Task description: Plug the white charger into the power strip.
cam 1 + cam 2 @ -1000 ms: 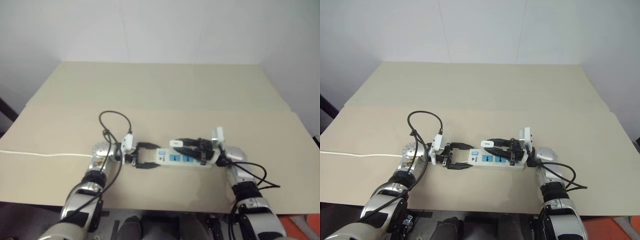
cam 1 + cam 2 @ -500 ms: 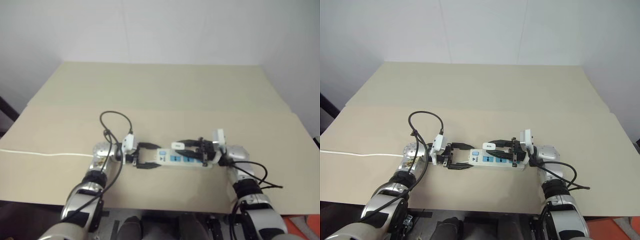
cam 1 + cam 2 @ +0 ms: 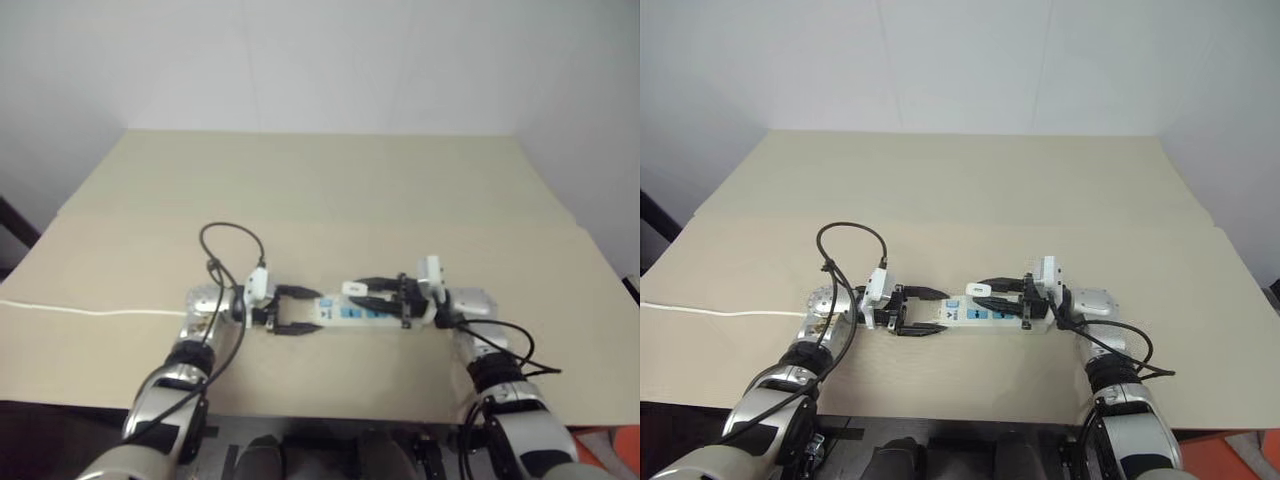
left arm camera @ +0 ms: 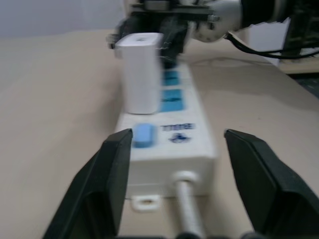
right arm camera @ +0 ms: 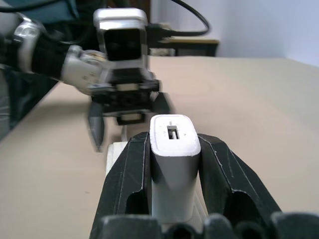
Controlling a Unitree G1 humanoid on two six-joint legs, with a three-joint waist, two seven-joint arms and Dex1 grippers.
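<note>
Pale wall is standing behind a tan desk (image 3: 330, 190), and both my forearms are lying low over its near edge, wrists bent inward so the two claws are pointing level at each other. My left claw (image 3: 308, 311) is reaching toward 3 o'clock, its fingers (image 4: 107, 184) spread wide and straddling the 9 o'clock end of the power strip (image 3: 375, 318). One finger is sitting right at the strip's corner while the other is standing a little clear of it. My right claw (image 3: 355, 292) is reaching toward 9 o'clock over the strip, clenched on the white charger (image 5: 174, 164).

That charger is showing as a small white block with rounded corners and a slot in its upper face. It is standing upright between my right fingers (image 5: 132, 174), which are pressing on its two sides. It is sitting over the strip's 9 o'clock half, just beside the blue switch (image 4: 143, 135), with blue sockets (image 4: 171, 99) running toward 3 o'clock behind it. I cannot tell whether its prongs are seated. A thin white cord (image 3: 90, 309) is trailing off toward 9 o'clock across the desk.
</note>
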